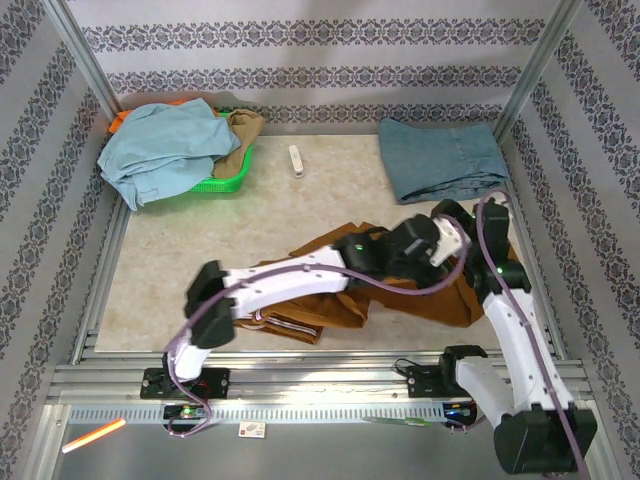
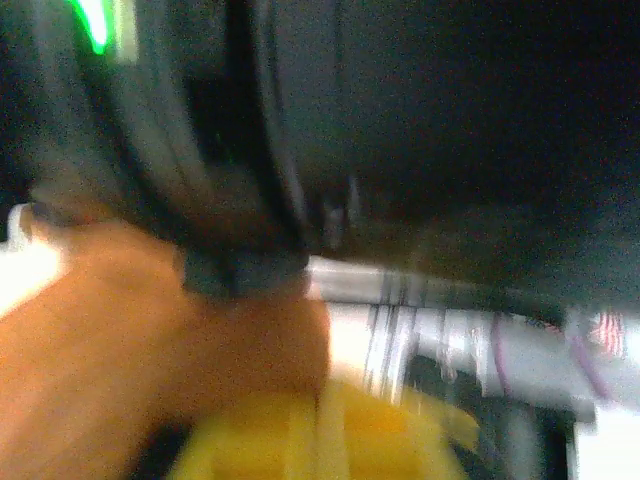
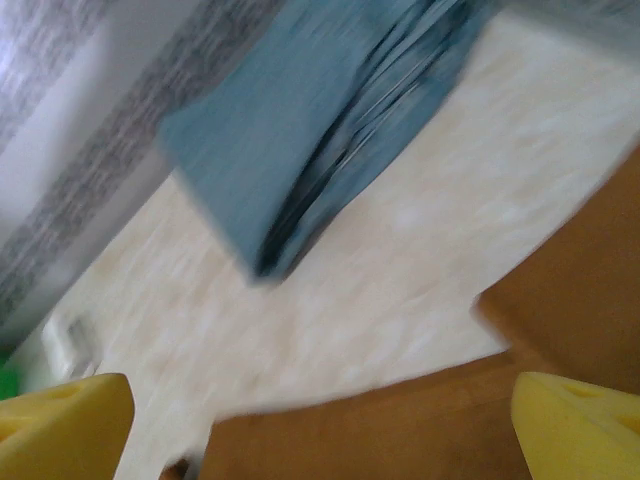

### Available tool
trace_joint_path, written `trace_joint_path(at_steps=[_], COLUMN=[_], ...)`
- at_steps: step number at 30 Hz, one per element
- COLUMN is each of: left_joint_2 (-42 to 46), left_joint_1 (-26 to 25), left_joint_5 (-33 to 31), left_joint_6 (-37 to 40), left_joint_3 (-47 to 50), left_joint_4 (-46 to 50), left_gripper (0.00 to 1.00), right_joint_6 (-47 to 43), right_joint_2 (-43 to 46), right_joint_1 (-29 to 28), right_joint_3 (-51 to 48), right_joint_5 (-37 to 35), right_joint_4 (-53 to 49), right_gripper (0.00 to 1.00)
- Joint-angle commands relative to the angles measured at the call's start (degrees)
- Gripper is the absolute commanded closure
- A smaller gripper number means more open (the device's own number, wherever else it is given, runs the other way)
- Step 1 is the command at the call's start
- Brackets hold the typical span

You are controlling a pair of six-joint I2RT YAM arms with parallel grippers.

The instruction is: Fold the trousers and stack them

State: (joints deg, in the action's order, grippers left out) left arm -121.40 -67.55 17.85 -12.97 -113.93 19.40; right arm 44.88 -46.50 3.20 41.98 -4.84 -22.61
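L hand (image 2: 320, 440) closed by trousers (image 1: 435, 303), grip unclear; R hand (image 3: 320, 410) wide open, empty

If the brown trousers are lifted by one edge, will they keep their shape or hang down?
Probably floppy: the trousers lie in soft, uneven folds on the table. Lifted by one edge, the rest would likely hang and drag. Pushed, the cloth would likely bunch up rather than slide whole.

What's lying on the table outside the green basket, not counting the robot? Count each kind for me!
Rust-brown trousers: 1
Folded blue denim piece: 1
Small white object: 1
Total: 3
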Motion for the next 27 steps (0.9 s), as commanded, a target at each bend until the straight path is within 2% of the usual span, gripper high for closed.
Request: trace_joint_path(at_steps=[1, 3, 5, 6, 7, 9, 12, 14, 16, 19, 22, 25, 27], left_joint_2=[-4.97, -8.1, -9.15, -8.6, -7.58, -3.66, 3.24, 6.74, 10.03, 15.11, 20.79, 28.5, 35.14], left_joint_1=[-0.61, -0.57, 0.45, 1.38, 2.27, 4.02, 6.16, 7.73, 10.24, 14.45, 16.14, 17.3, 18.5], left_joint_5=[14.09, 16.73, 16.01, 15.95, 15.93, 14.93, 10.9, 3.6, -3.59, -8.73, -18.05, -26.82, -32.5], left_joint_6=[-0.25, 0.17, 0.34, -0.72, -1.89, -3.23, -3.43, -3.74, -5.67, -10.38, -10.37, -13.05, -17.71], left_joint_3=[-7.76, -11.93, -14.0, -12.91, -11.27, -4.48, 5.26, 8.68, 12.5, 18.31, 22.99, 30.08, 37.73], left_joint_4=[-5.2, -2.24, 0.36, -0.08, -1.02, -4.71, -9.16, -7.1, -5.37, -3.86, 0.9, 5.52, 7.54], left_gripper=[1.0, 0.97, 0.85, 0.69, 0.6, 0.31, 0.26, 0.17, 0.17, 0.11, 0.09, 0.05, 0.02], right_joint_6=[2.36, 1.63, 1.28, 1.08, 1.05, 1.15, 1.02, 0.72, -0.22, -1.38, -3.13, -4.45, -6.48], right_joint_2=[3.95, 4.58, 3.96, 3.38, 3.05, 2.44, 1.54, 0.25, -1.54, -3.81, -6.1, -7.89, -8.46], right_joint_1=[2.01, 3.18, 3.46, 3.47, 3.54, 3.75, 5.09, 6.13, 6.96, 7.66, 8.1, 6.71, 2.29], right_joint_3=[-1.54, -1.83, -1.51, -1.33, -1.28, -1.44, -1.01, 0.12, 1.53, 3.59, 6.13, 7.57, 7.81], right_joint_5=[-4.79, -3.48, -2.38, -2.06, -1.94, -1.77, -0.24, 1.07, 3.18, 4.95, 9.61, 15.45, 15.78], right_joint_4=[-2.49, -2.4, -2.57, -2.61, -2.68, -2.37, -1.82, -1.91, -1.64, -1.52, -1.21, -1.05, -1.32], right_gripper=[0.03, 0.02, 0.02, 0.02, 0.02, 0.02, 0.02, 0.02, 0.02, 0.02, 0.03, 0.06, 0.06])
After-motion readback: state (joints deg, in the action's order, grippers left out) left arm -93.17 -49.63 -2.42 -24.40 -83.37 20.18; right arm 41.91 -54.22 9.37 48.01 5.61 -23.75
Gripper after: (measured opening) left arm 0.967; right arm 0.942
